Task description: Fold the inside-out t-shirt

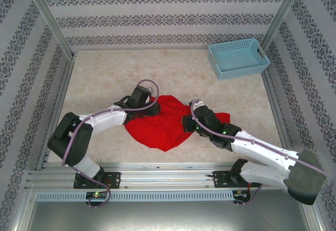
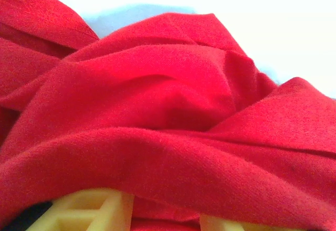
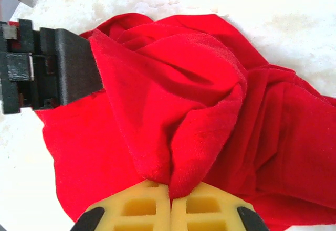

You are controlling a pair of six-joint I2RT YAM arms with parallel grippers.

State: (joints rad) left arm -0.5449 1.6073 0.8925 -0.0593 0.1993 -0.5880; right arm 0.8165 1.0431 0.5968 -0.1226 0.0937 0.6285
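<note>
The inside-out t-shirt (image 1: 167,128) lies crumpled in a red heap on the table between my two arms. My right gripper (image 1: 188,122) sits at the heap's right side, and in the right wrist view it (image 3: 171,190) is shut on a pinched fold of the t-shirt (image 3: 173,110). My left gripper (image 1: 152,103) is dug into the heap's upper left edge. In the left wrist view its yellow fingers (image 2: 105,210) stand apart, with the t-shirt (image 2: 168,115) draped over them and lying in the gap of the gripper (image 2: 167,218). The left gripper's black body (image 3: 63,68) shows in the right wrist view.
A light blue plastic basket (image 1: 239,58) stands at the back right of the table. Patterned walls and metal posts (image 1: 50,18) close in the table on three sides. A metal rail (image 1: 157,176) runs along the near edge by the arm bases.
</note>
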